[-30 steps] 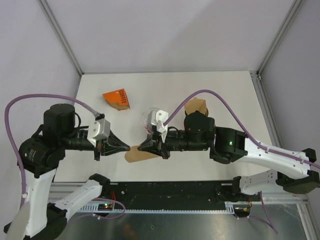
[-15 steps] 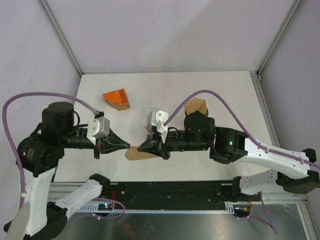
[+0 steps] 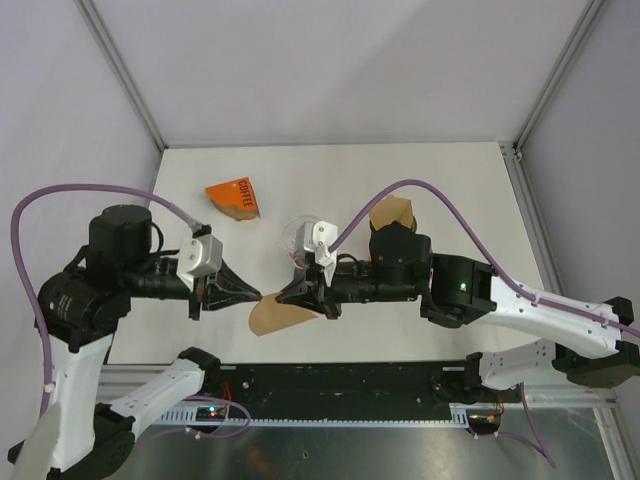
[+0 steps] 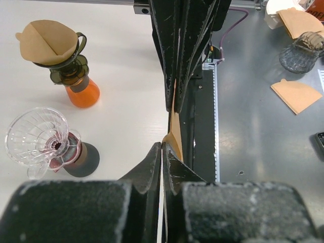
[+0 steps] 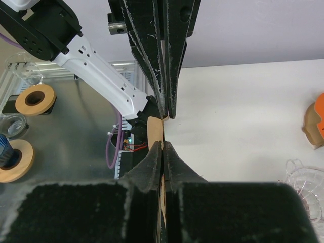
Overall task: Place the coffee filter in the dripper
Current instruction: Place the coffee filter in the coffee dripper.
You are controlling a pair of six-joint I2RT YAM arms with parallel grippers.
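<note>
The right hand (image 3: 282, 296) was pressed together on one coffee filter (image 3: 277, 316), pinching its upper edge. The left hand (image 3: 258, 294), tip to tip with it, was pressed nearly together at the filter's corner; whether paper lay between those fingers could not be told. The held filter was tan, flat-folded and fan-shaped, and it hung just inside the near edge of the surface (image 3: 450, 180), left of that edge's middle.

There were two drippers. A clear glass one (image 3: 299, 236) stood just beyond the right hand. A dark one (image 4: 71, 68) on an orange base stood further toward the right edge, with a second tan filter (image 4: 48, 40) in it. One orange box (image 3: 233, 199) marked COFFEE lay toward the far left corner. Bare white surface ran along the far and right edges.
</note>
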